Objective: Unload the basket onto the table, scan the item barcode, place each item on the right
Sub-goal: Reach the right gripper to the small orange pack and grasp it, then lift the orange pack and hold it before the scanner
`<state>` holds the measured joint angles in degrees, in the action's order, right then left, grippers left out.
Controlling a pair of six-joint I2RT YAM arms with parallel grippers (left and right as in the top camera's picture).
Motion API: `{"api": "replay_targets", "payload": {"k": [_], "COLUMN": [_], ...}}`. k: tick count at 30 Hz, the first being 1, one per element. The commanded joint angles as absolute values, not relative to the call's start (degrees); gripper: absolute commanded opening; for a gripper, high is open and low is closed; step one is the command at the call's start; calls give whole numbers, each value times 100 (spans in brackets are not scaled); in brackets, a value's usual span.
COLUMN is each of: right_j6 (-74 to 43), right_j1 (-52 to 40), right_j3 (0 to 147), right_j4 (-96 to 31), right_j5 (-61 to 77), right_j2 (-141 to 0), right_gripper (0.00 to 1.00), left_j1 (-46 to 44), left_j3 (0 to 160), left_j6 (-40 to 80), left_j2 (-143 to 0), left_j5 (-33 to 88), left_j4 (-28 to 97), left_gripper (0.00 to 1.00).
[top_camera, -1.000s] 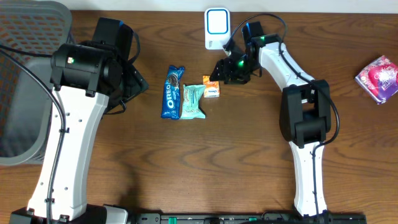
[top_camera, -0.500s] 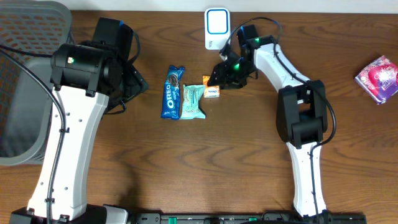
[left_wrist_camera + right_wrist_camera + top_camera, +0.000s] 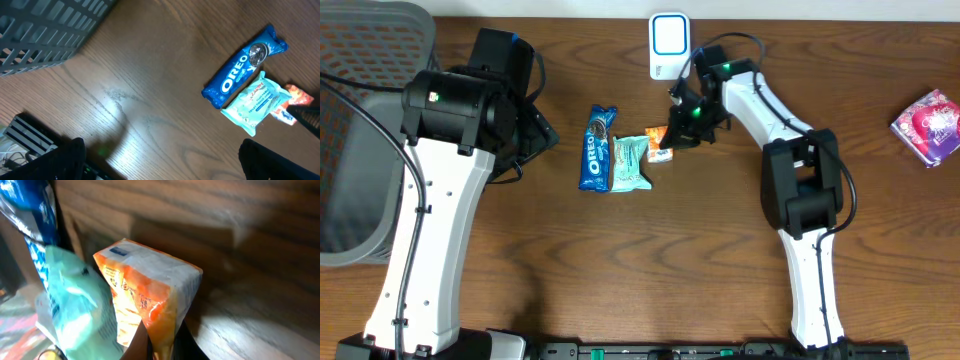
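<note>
right claw (image 3: 672, 136) pressed together on the crimped end of the small orange and white snack packet (image 3: 658, 142), pinching it; that packet sits on the brown wooden worktop (image 3: 670, 260), below the white barcode scanner with a blue panel (image 3: 668, 45) and against the mint green foil pouch (image 3: 629, 163); from the right wrist the packet (image 3: 150, 295) looks tipped up on one edge; just left of the pouch lies the blue oreo biscuit wrapper (image 3: 595, 148); left claw (image 3: 165, 167) spread wide, hanging over bare wood left of the wrapper; grey mesh basket (image 3: 360, 150) at the far left; pink packet (image 3: 927, 125) well apart at the right edge
</note>
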<state>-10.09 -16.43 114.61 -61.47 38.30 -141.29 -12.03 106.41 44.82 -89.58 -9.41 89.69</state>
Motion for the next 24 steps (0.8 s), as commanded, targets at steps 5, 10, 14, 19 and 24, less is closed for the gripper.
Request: {"api": "replay_targets", "payload": {"k": [5, 10, 14, 19, 24], "right_j6": [1037, 2565, 3452, 4029, 4025], "right_j1": [-786, -582, -646, -797, -928], "right_j3": [11413, 11410, 11410, 11410, 11413], "right_j4": [-6965, -7979, -8562, -8954, -8903], "right_j5": [6381, 6827, 6823, 6766, 6785], "right_j2": [-14337, -14337, -14337, -14337, -14337], "right_gripper": [1, 1, 1, 1, 1], "left_j1": [-1190, -1190, -1190, -1190, -1190], "left_j3": [10628, 10628, 10628, 10628, 10628], "left_j6": [4510, 4510, 4510, 4510, 4510], "left_j2": [-8962, -8962, -8962, -8962, -8962], "left_j5": [-1057, -1057, -1057, -1057, -1057], "left_j4": [8993, 8993, 8993, 8993, 8993], "left_gripper": [98, 98, 98, 98, 98]}}
